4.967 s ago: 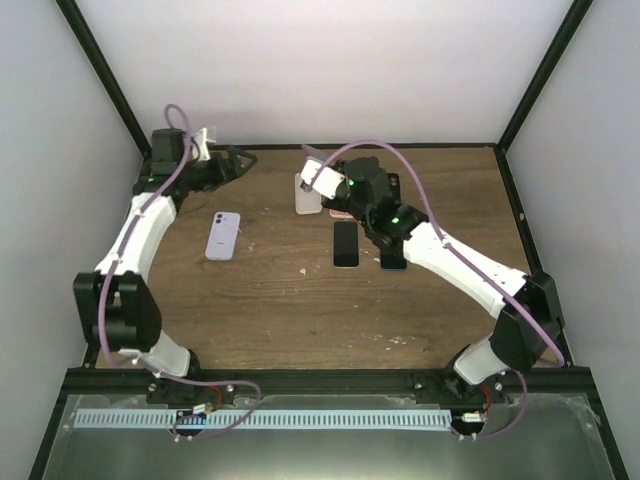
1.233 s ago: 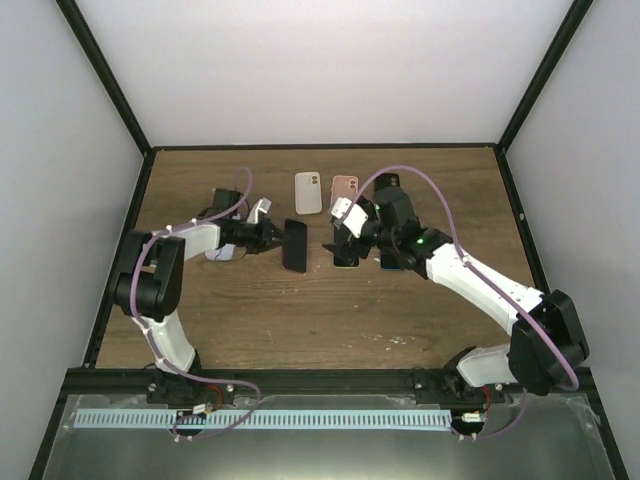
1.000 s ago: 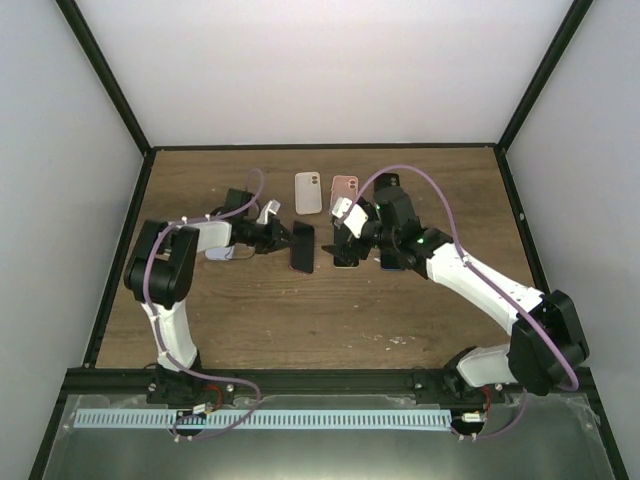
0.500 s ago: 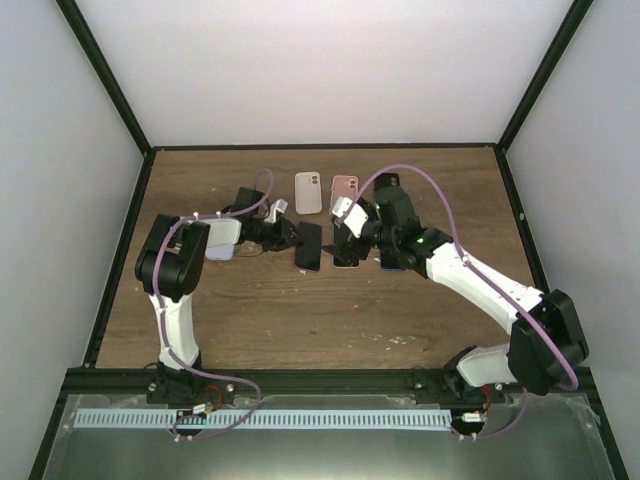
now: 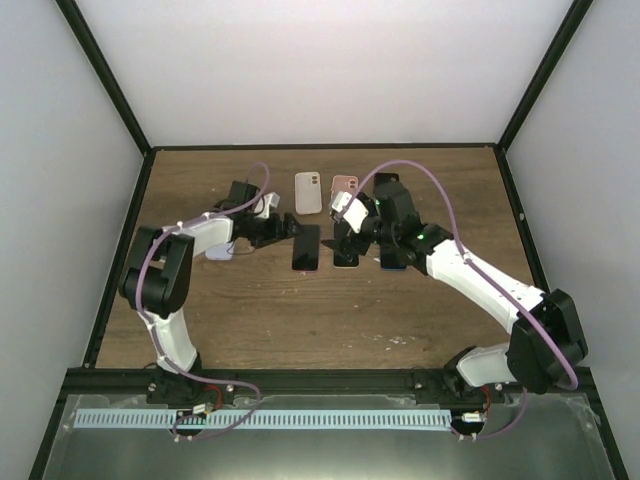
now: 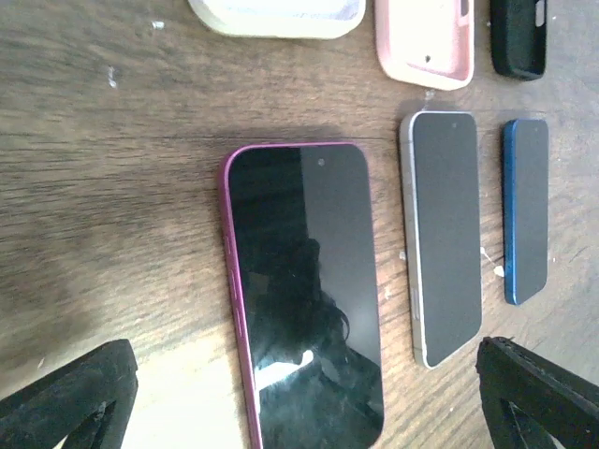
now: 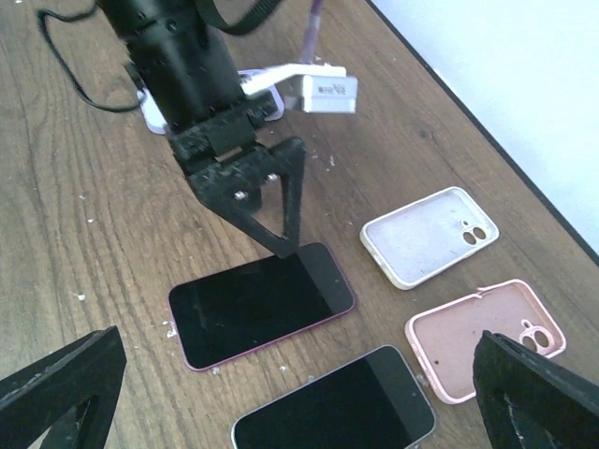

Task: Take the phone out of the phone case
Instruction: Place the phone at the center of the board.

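Far left, the lilac case lies mostly hidden under your left arm. Your left gripper stands spread wide over the magenta-rimmed phone, round-cornered, glass-up on the grainy wooden table, out of any case. Lift straight up so neither jaw drags that slick screen. Your right gripper hangs wide and empty above the silver phone.
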Controlling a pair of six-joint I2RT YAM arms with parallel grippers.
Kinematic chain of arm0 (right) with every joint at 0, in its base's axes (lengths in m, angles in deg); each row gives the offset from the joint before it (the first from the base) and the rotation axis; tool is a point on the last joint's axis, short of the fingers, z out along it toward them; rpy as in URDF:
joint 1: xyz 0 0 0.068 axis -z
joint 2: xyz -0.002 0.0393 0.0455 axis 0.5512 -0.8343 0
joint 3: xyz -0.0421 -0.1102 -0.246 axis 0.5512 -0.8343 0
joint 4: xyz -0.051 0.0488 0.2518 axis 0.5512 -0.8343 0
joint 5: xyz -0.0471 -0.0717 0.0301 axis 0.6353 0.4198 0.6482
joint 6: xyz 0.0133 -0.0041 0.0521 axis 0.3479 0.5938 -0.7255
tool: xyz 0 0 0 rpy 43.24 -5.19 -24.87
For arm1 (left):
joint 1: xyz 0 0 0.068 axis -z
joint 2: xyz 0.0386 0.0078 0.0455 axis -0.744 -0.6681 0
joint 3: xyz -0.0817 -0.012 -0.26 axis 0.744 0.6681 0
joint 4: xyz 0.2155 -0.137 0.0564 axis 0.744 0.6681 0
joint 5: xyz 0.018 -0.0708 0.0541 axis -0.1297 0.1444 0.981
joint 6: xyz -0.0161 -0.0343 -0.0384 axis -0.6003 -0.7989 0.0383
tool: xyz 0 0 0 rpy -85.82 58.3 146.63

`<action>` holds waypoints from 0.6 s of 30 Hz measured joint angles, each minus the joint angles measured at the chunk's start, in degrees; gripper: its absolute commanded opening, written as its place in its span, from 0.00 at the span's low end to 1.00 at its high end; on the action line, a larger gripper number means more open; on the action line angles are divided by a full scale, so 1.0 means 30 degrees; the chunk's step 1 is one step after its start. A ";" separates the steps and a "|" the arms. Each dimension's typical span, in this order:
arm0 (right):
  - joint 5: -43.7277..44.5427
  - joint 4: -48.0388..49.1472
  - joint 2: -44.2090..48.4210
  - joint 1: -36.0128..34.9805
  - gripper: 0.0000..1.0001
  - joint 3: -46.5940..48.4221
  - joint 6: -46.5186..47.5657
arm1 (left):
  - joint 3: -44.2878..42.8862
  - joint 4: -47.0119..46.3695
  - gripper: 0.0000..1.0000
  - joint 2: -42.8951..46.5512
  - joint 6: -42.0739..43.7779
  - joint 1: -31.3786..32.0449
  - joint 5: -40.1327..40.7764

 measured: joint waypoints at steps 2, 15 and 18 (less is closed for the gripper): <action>0.0204 -0.0058 0.0007 0.0015 1.00 0.0168 0.0117 | 0.0153 0.0656 1.00 0.0998 0.0503 -0.0007 0.0634; 0.0889 -0.1027 0.0182 0.0087 1.00 0.2142 0.0481 | 0.0197 0.5581 1.00 0.7475 0.5384 -0.2506 0.3716; 0.0889 -0.1129 0.0291 0.0087 1.00 0.2237 0.0474 | 0.0204 0.6827 1.00 0.8058 0.6317 -0.4160 0.4524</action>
